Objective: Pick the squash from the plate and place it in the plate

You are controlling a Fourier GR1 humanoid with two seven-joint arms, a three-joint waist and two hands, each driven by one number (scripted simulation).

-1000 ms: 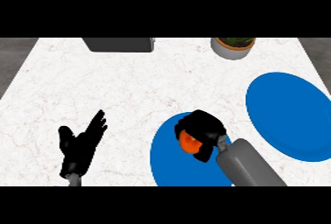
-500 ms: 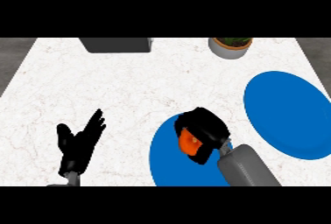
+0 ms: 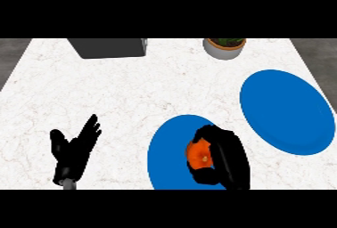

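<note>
Step in hand: the carry of the squash [image 3: 199,155]; the right hand [image 3: 223,156] holds it over the near plate [image 3: 168,151], so I judge the pick is secured and the carry has begun.
Right hand: its fingers are curled round the squash from the right and from above, with dark fingertips showing at the far and near ends of the orange body; it has hold of the squash and nothing else.
Squash: orange, only partly showing at the left of the hand, over the right half of the near plate; whether it rests on the plate or is just off it cannot be told from this steep view.
Near plate: blue, round, at the near edge of the white counter [image 3: 132,89], cut off by the lower edge of the view.
Far plate: a second blue plate [image 3: 283,111], to the right and farther off, close beside the near plate but apart from it; it bears nothing, and I take it as the goal.
Next move: lift the squash clear of the near plate's rim, carry it on right and away, then lower it over the middle of the far plate before opening.
Left hand: the left hand [image 3: 74,149] rests at the near left, fingers straight and spread, holding nothing.
Other things: a dark box [image 3: 108,46] at the far edge, left of middle, and a potted plant [image 3: 225,46] to its right.
Writing: no brand, label or lettering can be read on anything.
</note>
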